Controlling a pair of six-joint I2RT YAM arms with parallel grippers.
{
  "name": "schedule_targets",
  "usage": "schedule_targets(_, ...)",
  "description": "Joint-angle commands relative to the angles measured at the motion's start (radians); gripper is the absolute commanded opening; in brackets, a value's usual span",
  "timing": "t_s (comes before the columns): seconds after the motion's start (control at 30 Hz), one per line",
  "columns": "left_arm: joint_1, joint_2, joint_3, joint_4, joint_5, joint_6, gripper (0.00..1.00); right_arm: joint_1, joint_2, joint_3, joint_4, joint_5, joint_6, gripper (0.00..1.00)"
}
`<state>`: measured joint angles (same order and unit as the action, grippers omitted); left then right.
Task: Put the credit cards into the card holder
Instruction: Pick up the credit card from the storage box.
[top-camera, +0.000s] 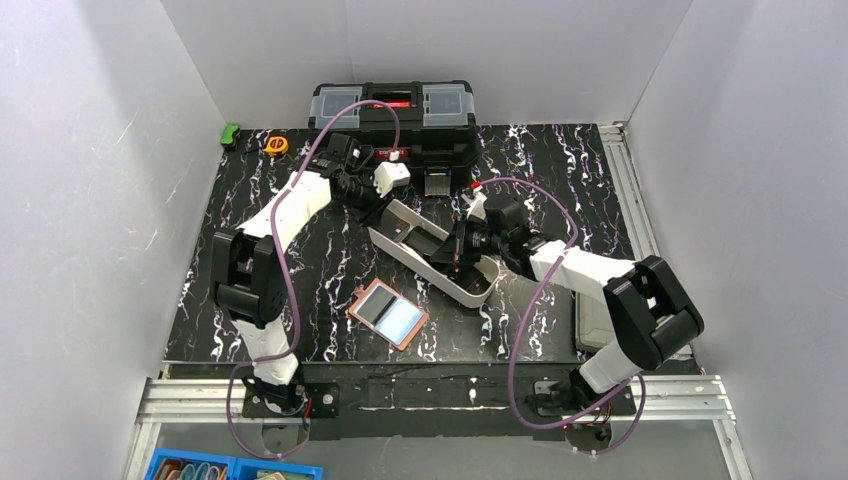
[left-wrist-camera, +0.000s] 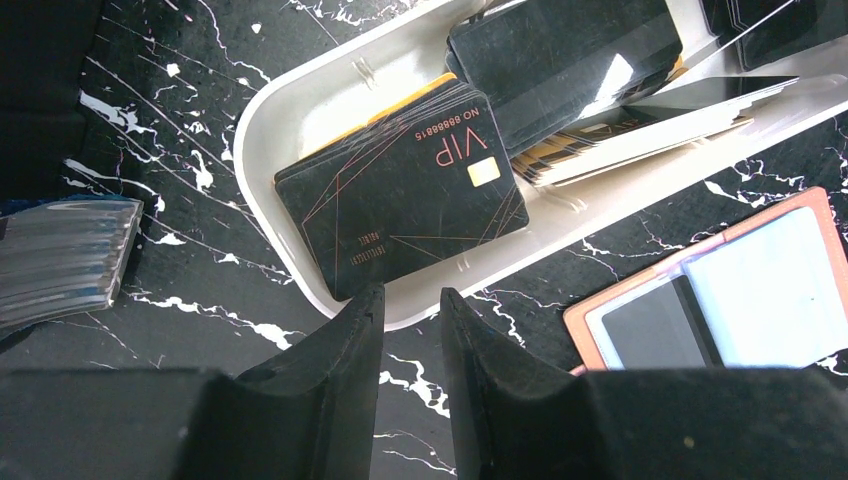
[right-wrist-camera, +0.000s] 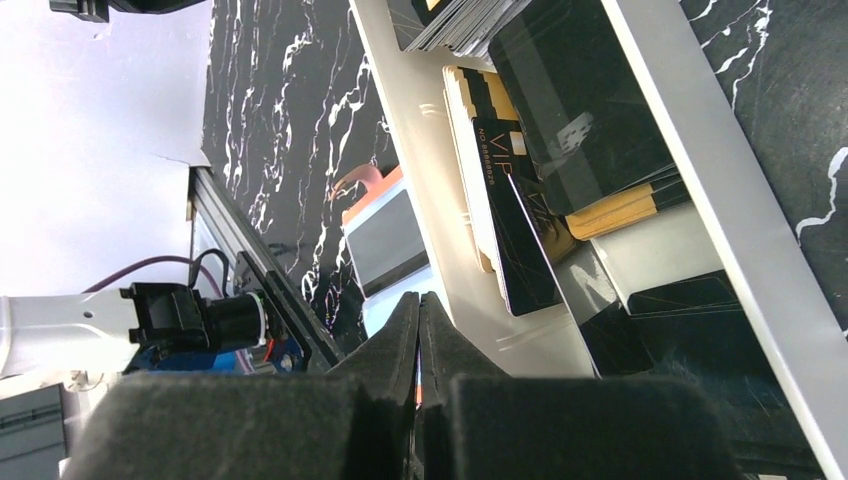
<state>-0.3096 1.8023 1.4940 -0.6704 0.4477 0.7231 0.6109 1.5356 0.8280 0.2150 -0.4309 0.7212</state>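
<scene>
With left gripper (left-wrist-camera: 412, 297) slightly spread, empty, at the rim of the white tray (left-wrist-camera: 300, 120), and right gripper (right-wrist-camera: 418, 300) pressed together on nothing discernible; reach the credit cards (left-wrist-camera: 400, 200) stacked in that tray; pinch only the top one's edge; carry to the card holder (left-wrist-camera: 720, 290) lying open alongside.

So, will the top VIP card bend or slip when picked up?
Likely stiff and light: the VIP card lies flat and thin. Its glossy face may slip, and the stack under it could fan out in the tray.
</scene>
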Motion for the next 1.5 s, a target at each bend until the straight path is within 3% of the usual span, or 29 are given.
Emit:
schedule_targets(0.0,0.000,-0.060,-0.017,-0.020,0.002,0.019,0.26,0.004,-0.029,0.011,-0.010,0.025,-0.056,0.06)
schedule_targets(0.07,0.001,-0.063,-0.021,-0.021,0.002,0.021,0.26,0.004,-0.044,0.039,-0.086,0.061,-0.120,0.35)
schedule_targets(0.1,0.001,-0.061,-0.020,-0.020,0.002,0.021,0.26,0.004,-0.055,0.055,-0.130,0.084,-0.161,0.43)
schedule_targets(0.17,0.001,-0.061,-0.022,-0.020,0.003,0.021,0.26,0.004,-0.075,0.086,-0.199,0.122,-0.250,0.54)
schedule_targets(0.23,0.000,-0.059,-0.021,-0.019,0.003,0.018,0.26,0.004,-0.080,0.124,-0.272,0.151,-0.341,0.58)
schedule_targets(0.43,0.000,-0.060,-0.021,-0.020,0.005,0.012,0.26,0.003,-0.050,0.242,-0.442,0.191,-0.525,0.59)
schedule_targets(0.63,0.000,-0.061,-0.022,-0.023,-0.001,0.017,0.26,0.004,0.013,0.343,-0.582,0.228,-0.679,0.51)
schedule_targets(1.03,0.000,-0.062,-0.021,-0.034,-0.010,0.024,0.26,0.045,0.074,0.391,-0.614,0.186,-0.807,0.55)
schedule_targets(1.47,0.001,-0.056,0.002,-0.065,-0.025,0.029,0.26,0.127,0.222,0.444,-0.591,0.308,-0.867,0.53)
